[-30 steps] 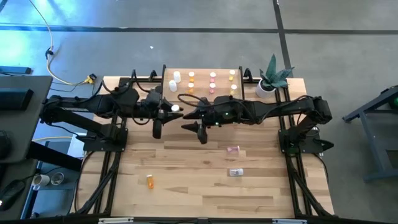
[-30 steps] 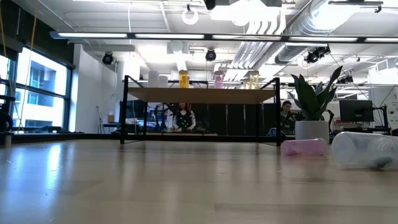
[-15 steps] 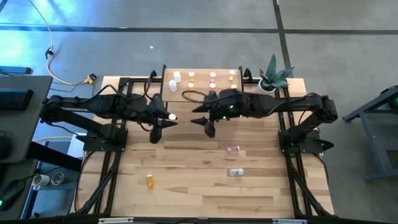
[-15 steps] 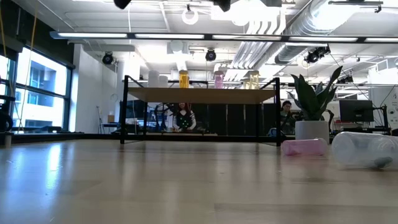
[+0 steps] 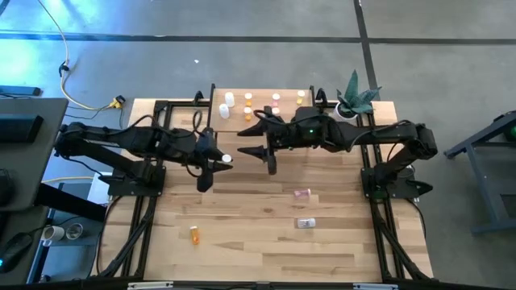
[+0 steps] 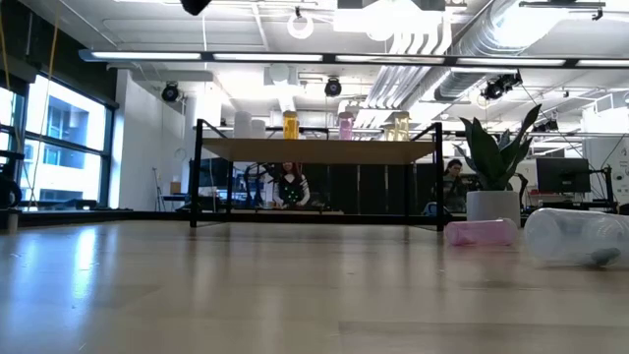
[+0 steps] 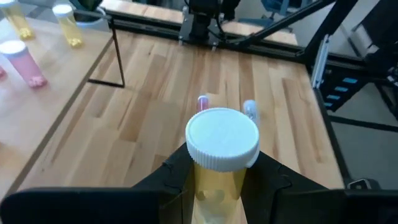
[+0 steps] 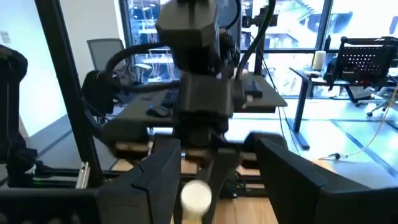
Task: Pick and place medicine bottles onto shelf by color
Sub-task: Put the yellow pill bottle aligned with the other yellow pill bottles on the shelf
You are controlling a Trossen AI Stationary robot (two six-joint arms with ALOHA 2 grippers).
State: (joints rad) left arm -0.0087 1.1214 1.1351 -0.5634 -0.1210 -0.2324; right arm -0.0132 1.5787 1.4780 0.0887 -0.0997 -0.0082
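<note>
My left gripper (image 5: pixel 218 159) is over the table in front of the shelf (image 5: pixel 262 109), shut on a yellow bottle with a white cap (image 5: pixel 227 159), also seen in the left wrist view (image 7: pixel 222 142). My right gripper (image 5: pixel 259 155) is just to its right, open and empty; its fingers (image 8: pixel 155 180) stand wide apart, facing the left gripper and the cap (image 8: pixel 196 194). Several bottles stand on the shelf top (image 6: pixel 319 149). A pink bottle (image 5: pixel 301 193), a clear bottle (image 5: pixel 305 223) and an orange bottle (image 5: pixel 194 234) lie on the table. My left gripper pinches the yellow bottle's body (image 7: pixel 217 186) just below the white cap, one finger (image 7: pixel 177 177) on each side. The bottle is clear of the table, its cap end beyond the fingertips. The lower body is hidden between the fingers.
A potted plant (image 5: pixel 352 103) stands at the far right corner beside the shelf. In the low view the pink bottle (image 6: pixel 479 232) and the clear bottle (image 6: pixel 578 236) lie at the right. Bare wood lies toward the near edge (image 5: pixel 258 258).
My left gripper has moved away from the shelf toward the near edge, carrying the yellow bottle. My right gripper has risen, staying just to the right of my left gripper.
</note>
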